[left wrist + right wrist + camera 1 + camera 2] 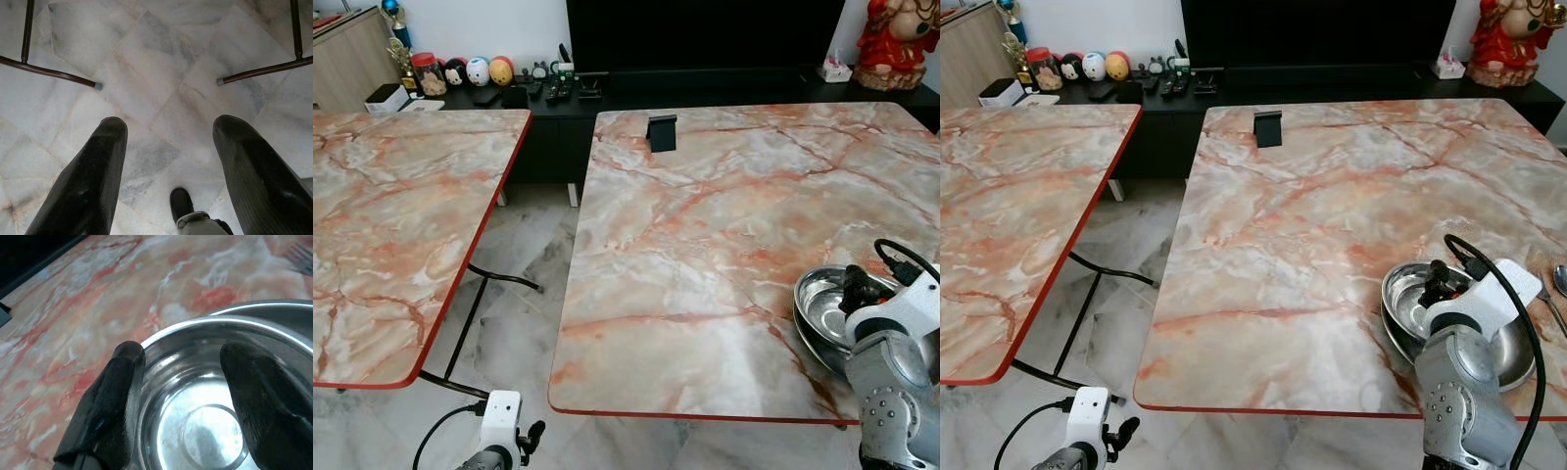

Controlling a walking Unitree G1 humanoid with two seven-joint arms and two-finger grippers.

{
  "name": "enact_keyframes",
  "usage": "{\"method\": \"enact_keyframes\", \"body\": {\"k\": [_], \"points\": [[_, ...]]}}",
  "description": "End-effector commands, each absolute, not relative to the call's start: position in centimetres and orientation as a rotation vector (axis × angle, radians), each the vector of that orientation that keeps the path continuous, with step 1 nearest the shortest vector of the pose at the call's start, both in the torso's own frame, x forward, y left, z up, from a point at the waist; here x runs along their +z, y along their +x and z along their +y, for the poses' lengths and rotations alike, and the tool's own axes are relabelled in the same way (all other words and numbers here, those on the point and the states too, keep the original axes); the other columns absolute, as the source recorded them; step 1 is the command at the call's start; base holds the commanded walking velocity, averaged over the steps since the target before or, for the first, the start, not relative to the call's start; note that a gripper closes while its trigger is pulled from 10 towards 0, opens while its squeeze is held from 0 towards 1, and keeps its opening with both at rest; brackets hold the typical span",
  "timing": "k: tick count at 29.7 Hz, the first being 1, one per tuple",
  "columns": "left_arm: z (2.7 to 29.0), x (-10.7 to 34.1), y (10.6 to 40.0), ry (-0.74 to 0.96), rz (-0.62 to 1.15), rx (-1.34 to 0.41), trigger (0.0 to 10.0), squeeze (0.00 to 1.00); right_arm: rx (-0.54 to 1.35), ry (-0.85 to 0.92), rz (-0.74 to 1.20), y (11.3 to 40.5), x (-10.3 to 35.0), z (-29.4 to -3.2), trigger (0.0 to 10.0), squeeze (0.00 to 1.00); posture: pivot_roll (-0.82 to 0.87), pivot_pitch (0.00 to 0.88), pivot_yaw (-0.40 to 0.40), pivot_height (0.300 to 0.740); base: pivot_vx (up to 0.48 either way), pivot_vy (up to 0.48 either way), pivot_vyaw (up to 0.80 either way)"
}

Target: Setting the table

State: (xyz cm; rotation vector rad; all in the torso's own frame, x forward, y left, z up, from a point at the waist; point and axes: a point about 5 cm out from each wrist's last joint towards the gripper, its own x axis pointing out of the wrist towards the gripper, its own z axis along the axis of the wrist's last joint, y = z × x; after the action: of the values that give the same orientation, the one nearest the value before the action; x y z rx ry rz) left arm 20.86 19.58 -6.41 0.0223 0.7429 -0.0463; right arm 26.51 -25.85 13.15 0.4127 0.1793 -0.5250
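Right tool [178,377] spread astride bowl rim.
Hung directly over the steel bowl [1410,294] at table's [1312,215] near-right corner; left tool [168,161] spread, far off.

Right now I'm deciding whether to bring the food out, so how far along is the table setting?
Early. Done: nothing laid out across the marble table. In hand: the right gripper is open over the rim of the stacked steel bowls at the near right corner. Left: spreading bowls and cutlery; the left gripper hangs open above the floor.

Two marble tables [705,245] [391,225]; two stacked steel bowls [1405,294] at four o'clock; one spoon [1559,277] beside them.
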Motion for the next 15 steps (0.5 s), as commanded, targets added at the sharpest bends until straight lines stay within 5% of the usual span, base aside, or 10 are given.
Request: {"method": "enact_keyframes", "body": {"k": [1, 15], "points": [[19.7, -6.4, 20.8, 0.034, 0.747, -0.05, 10.0, 0.0, -0.523, 0.433, 0.177, 26.5, 13.7, -25.6, 10.0, 0.0, -0.08, 0.0, 0.051, 0.74, 0.0, 0.0, 0.0], [19.7, -6.4, 20.9, 0.036, 0.742, -0.051, 10.0, 0.0, -0.628, 0.459, 0.233, 25.6, 13.0, -26.8, 10.0, 0.0, -0.08, 0.0, 0.051, 0.74, 0.0, 0.0, 0.0]]}}
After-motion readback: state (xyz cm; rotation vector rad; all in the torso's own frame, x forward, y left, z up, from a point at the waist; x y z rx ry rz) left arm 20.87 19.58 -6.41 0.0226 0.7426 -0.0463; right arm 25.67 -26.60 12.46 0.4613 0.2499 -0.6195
